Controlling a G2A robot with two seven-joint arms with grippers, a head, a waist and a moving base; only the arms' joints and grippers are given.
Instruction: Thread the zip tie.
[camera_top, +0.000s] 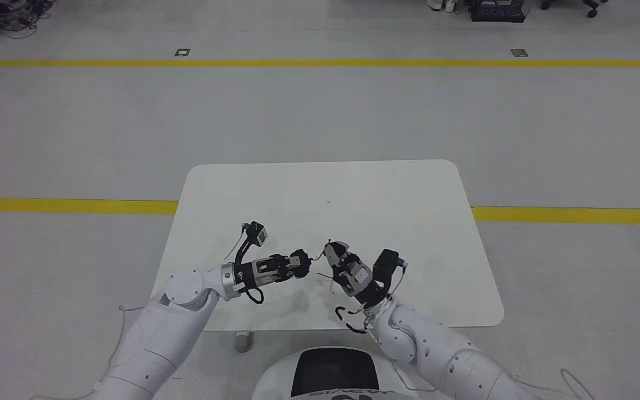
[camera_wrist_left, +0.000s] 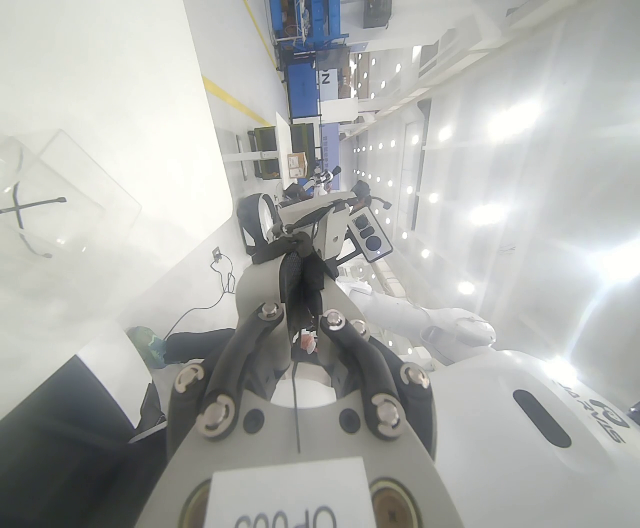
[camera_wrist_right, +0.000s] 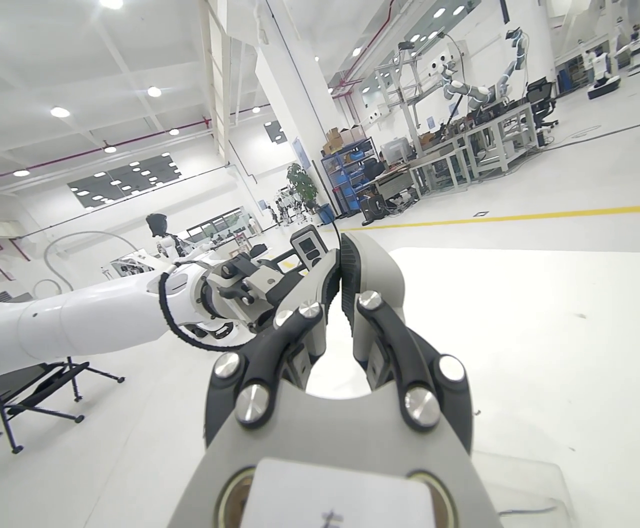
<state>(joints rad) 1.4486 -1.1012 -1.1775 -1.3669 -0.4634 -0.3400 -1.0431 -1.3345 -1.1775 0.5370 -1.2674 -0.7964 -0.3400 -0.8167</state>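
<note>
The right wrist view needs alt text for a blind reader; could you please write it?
The right gripper, shut on a thin black zip tie that curves past its fingertips, hangs above the white table. The left arm sits close beside it.

White arms (camera_top: 185, 290) carry grey pincers (camera_wrist_right: 341, 252) with black links (camera_wrist_right: 400, 335), silver screws (camera_wrist_right: 226, 365).

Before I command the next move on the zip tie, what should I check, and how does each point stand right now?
1. Left gripper hold on the zip tie: ok, shut on the strip, its tail lying between the fingers.
2. Right gripper hold: ok, shut, thin black strip curving out at its tips.
3. Grippers tip to tip above the table: ok.
4. Tie end lined up with the head slot: cannot tell, hidden by the fingers.
5. Spare ties in the clear tray, apart from both arms: ok.
</note>
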